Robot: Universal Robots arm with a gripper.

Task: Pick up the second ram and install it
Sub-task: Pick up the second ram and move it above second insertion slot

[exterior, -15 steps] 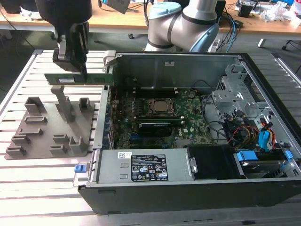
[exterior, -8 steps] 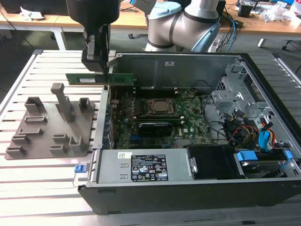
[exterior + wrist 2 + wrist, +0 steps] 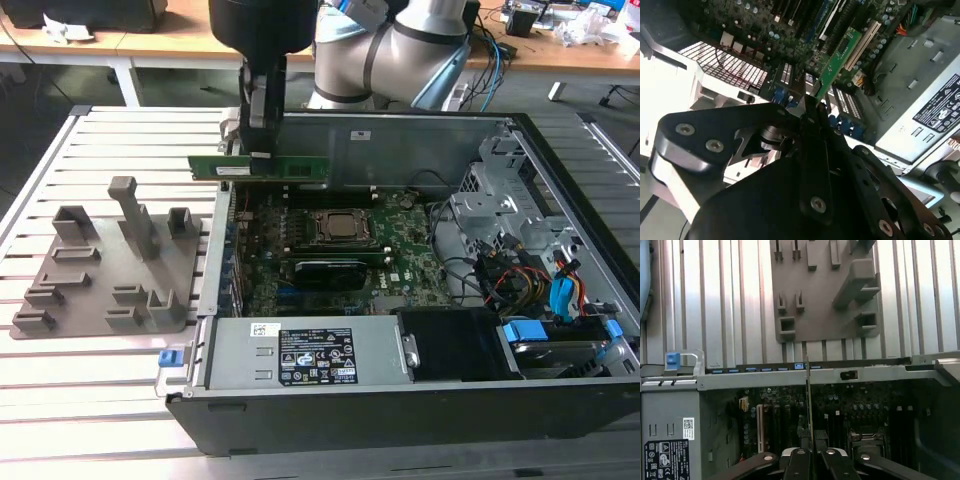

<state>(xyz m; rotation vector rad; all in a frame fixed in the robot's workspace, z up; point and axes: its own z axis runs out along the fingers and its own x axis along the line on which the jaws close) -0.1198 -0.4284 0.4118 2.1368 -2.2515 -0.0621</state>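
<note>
Green and thin, the long narrow circuit-board stick that is the second ram [image 3: 300, 168] hangs level in the air above the open black-and-grey metal computer case [image 3: 420, 130], near the wall that faces the exterior view's left. The black two-fingered gripper [image 3: 259, 152] clamps it about mid-length, jaws clenched on the board's two faces, and in both wrist views the stick juts from between the fingers over the case's interior. The pick-up looks done, so carrying the stick to its slot seems the step in hand. Seating it, I judge, calls for its lower edge to line up along a free memory slot beside the square metal CPU socket [image 3: 340, 227] before a straight push down. Inside the case lie the large green motherboard [image 3: 405, 268], a grey labelled power-supply box [image 3: 300, 352] and a tangle of coloured cables [image 3: 520, 280]. Just outside, the grey plastic fixture with upright posts [image 3: 100, 270] rests on the slatted aluminium table [image 3: 120, 135].
</note>
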